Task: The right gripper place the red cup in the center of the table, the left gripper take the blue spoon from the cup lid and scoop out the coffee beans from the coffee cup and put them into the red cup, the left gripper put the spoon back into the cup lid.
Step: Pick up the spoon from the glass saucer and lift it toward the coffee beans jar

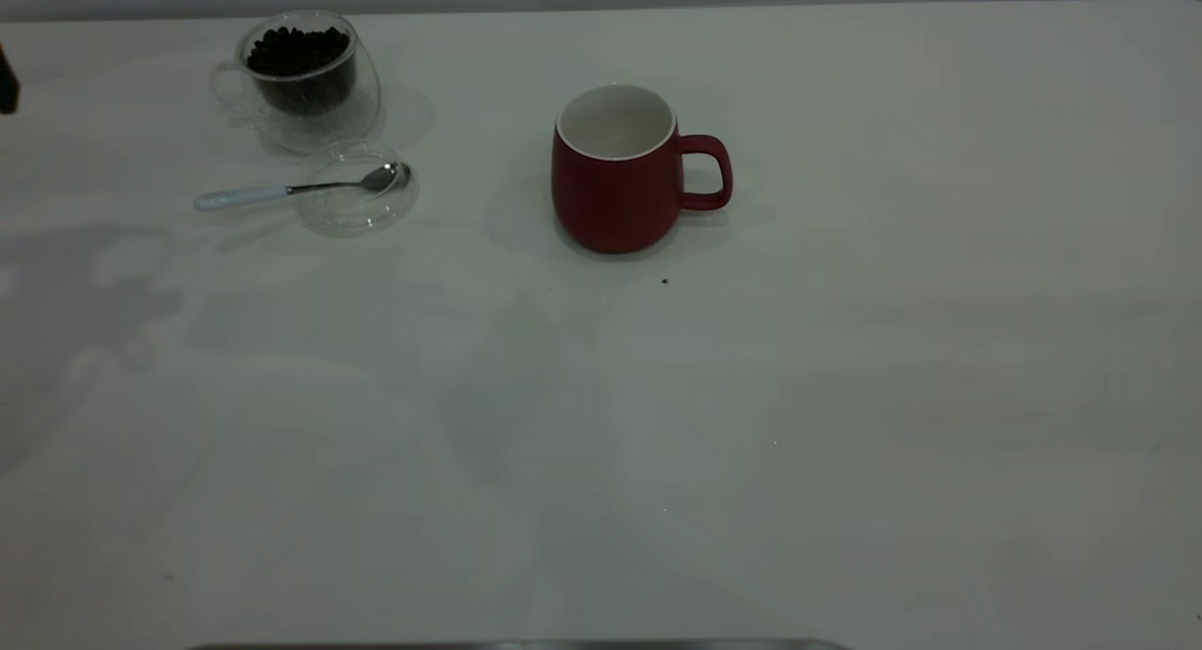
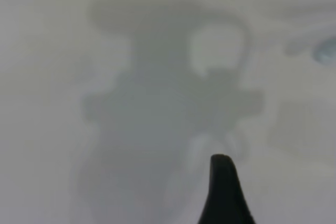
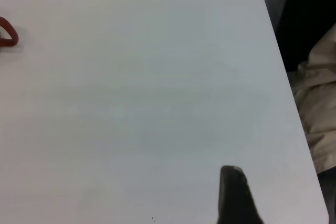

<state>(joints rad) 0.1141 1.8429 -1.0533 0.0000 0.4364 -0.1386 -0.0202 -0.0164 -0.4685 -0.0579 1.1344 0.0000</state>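
While both arms stay almost out of the exterior view, these lines tell what each camera gives.

Worktop [image 1: 845, 396]: white and flat, with a few tiny dark specks, one just in front of the red cup.

Red cup [image 1: 615, 176]: upright near the middle of the worktop, toward the far side, its handle turned to the right arm's side; the white inside looks empty. The right wrist view catches only a piece of its red handle [image 3: 7, 32] at the picture's edge.

Coffee cup [image 1: 305, 77]: clear glass, upright at the far left, well apart from the red cup, holding dark coffee beans [image 1: 299, 54]. Only the exterior view shows it.

Lid [image 1: 357, 190]: clear glass disc lying flat just in front of the coffee cup.

Spoon [image 1: 296, 188]: its metal bowl rests in the lid, and its pale handle reaches out over the rim toward the left edge.

Left hand: one dark fingertip [image 2: 223, 187] shows in the left wrist view, above bare worktop with the arm's shadow; I cannot tell whether it is open or closed.

Right hand: one dark fingertip [image 3: 233, 192] shows in the right wrist view, over bare worktop near its edge; I cannot tell its state, and nothing is seen held.
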